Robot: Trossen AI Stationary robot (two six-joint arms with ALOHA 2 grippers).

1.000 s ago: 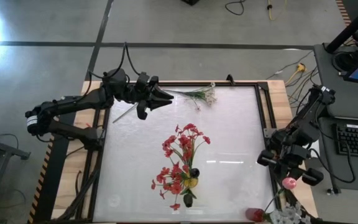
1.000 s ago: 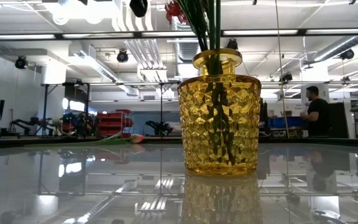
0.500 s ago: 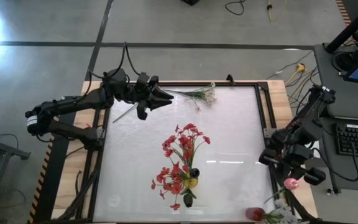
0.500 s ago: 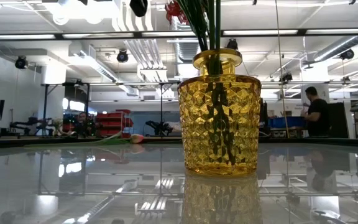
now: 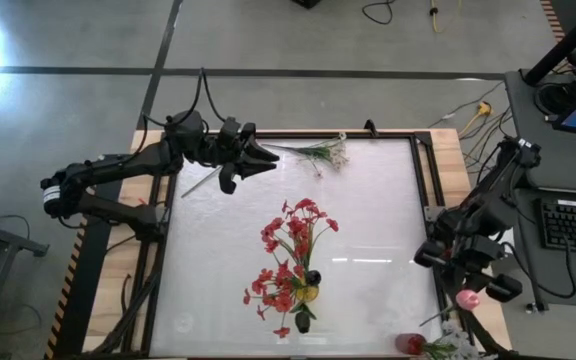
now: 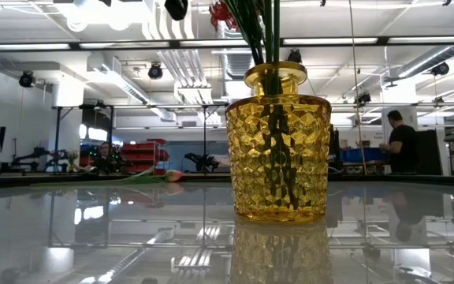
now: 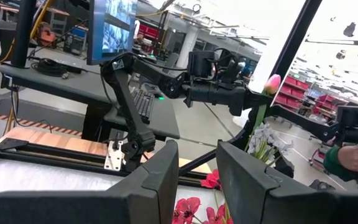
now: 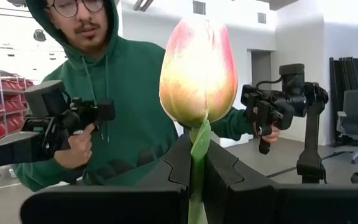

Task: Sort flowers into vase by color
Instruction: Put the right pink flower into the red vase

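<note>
While the right gripper, clamped on a pink tulip's stem, hangs past the table's right edge, the yellow vase of red flowers sits inward toward the left; the left gripper waits half-parted, empty, near the far-left corner.

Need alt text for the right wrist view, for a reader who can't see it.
The right gripper has its fingers shut on the green stem of a pink tulip bud, held upright close to the camera. Behind it a person in a green hoodie holds a control handle in each hand.
</note>
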